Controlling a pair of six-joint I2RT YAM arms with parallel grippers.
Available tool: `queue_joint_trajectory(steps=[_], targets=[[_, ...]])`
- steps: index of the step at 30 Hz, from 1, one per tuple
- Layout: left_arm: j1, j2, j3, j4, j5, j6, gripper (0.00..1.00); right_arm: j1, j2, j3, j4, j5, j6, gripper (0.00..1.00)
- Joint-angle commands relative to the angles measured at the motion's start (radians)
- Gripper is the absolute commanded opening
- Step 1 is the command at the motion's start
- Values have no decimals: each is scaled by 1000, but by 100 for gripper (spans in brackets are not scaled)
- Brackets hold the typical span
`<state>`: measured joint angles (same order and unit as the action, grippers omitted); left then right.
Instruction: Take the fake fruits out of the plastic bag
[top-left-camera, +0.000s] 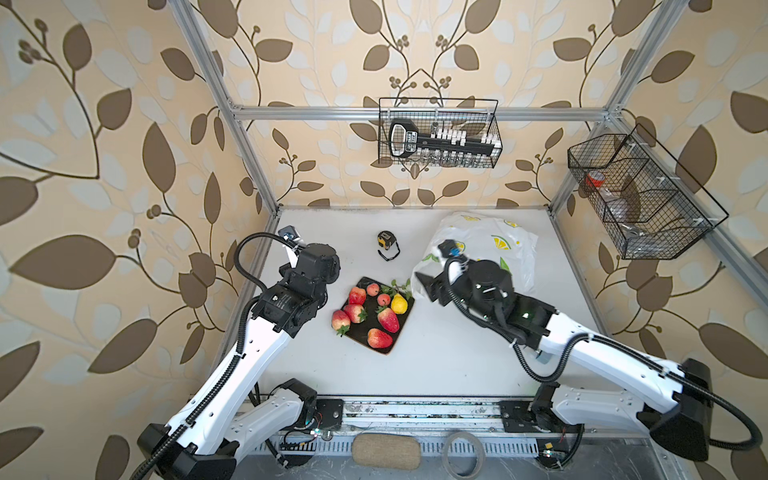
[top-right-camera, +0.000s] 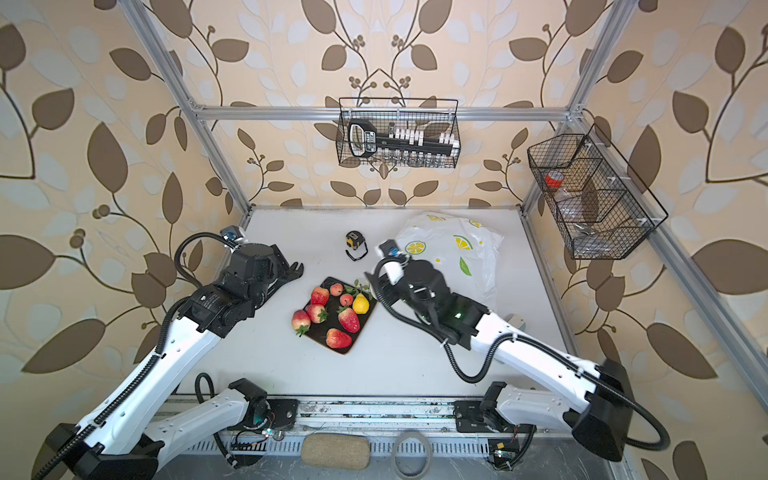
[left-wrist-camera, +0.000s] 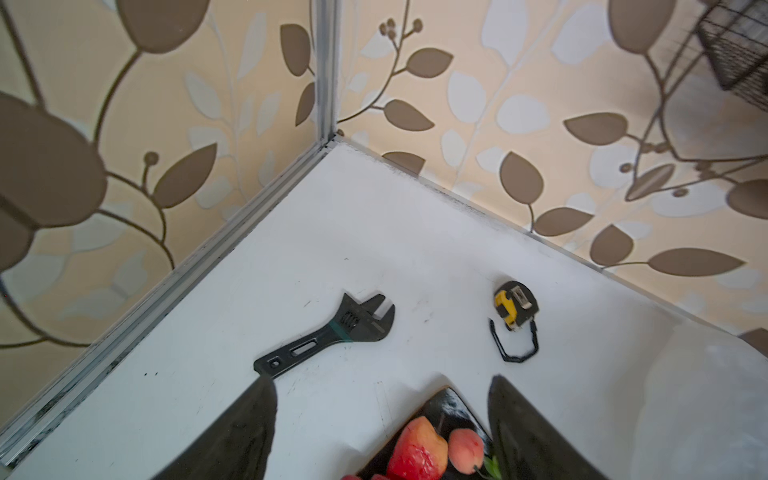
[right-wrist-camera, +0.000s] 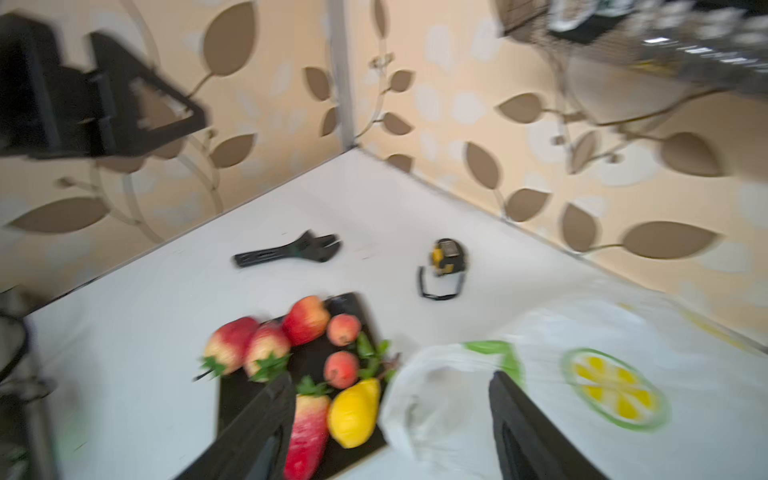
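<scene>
Fake fruits (top-left-camera: 388, 319): every one in view lies on the black tray (top-left-camera: 361, 332) at mid-table. There are five strawberries, two small pink round ones, and one yellow pear (top-left-camera: 399, 304) at the tray edge nearest the bag. None is loose on the white table (top-left-camera: 436, 365).

Plastic bag (top-left-camera: 494, 245): slumped at the far right of the table. Its long axis runs from the handle end, beside the tray's pear corner, back toward the far right corner. In the right wrist view a handle loop (right-wrist-camera: 419, 399) lies just beside the pear. The contents cannot be read (the film is milky and that view is blurred), and no fruit shape shows through.

Right gripper (right-wrist-camera: 391, 380): fingers spread wide with nothing between them, above the line where the tray edge meets the handle loop. The bag lies off to one finger's side and the fruits to the other's.

Left gripper (left-wrist-camera: 381, 380): also spread and empty, over the tray's opposite corner. The wrench (left-wrist-camera: 328, 332) and tape measure (left-wrist-camera: 515, 305) lie on the table beyond it. The tray sits between this gripper and the bag.

Judgement: the right arm is much the nearer to the bag. If anything is left inside, the reach should enter at the handle end and follow the bag's long axis. Otherwise the task looks at or near its end.
</scene>
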<state>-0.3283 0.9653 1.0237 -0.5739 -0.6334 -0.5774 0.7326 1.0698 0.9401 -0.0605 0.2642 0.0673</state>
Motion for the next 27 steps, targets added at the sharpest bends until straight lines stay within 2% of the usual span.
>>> queue_joint_trajectory(steps=[1,4,6,8,11,14,16,19,23,27], targets=[[100,9,-56,108,67,53,81,-236,-85,-43,-51,46,32,84],[181,9,-131,186,109,84,84,-505,-108,-97,-23,9,78,90],[208,6,-185,246,128,119,87,-635,-98,-154,41,-6,101,91],[214,7,-270,386,217,253,88,-731,-67,-239,137,4,111,92],[216,25,-389,530,285,366,90,-807,1,-358,312,-28,126,94],[218,39,-470,608,318,436,90,-819,77,-438,462,-75,131,97],[223,41,-545,715,374,482,90,-818,123,-477,555,-106,132,97],[233,68,-638,884,383,501,91,-817,197,-541,699,-109,123,98],[247,139,-659,964,362,524,92,-817,260,-640,927,-121,80,98],[263,215,-686,1075,394,545,93,-814,319,-703,1095,-171,76,98]])
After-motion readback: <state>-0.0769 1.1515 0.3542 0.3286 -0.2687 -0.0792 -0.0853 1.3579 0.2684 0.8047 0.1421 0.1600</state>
